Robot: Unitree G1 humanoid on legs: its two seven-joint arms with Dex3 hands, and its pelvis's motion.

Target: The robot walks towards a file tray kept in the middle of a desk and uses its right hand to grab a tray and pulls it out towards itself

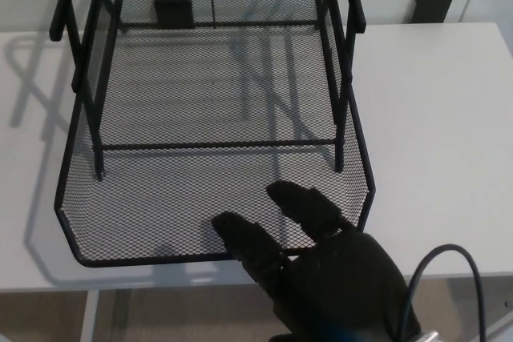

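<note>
Right hand (337,278) at 5 o'clock, black fingers (300,202) hooked over front rim of black mesh tray (160,198), gripping it, tray lying mid-frame on white desk (433,118) under black file-tray frame (84,30), front edge near desk's edge, cable (449,258) looping at wrist.

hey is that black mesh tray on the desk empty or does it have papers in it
Empty. Through the mesh tray only the white desk shows; no papers lie inside. The right hand reaches over its front rim.
</note>
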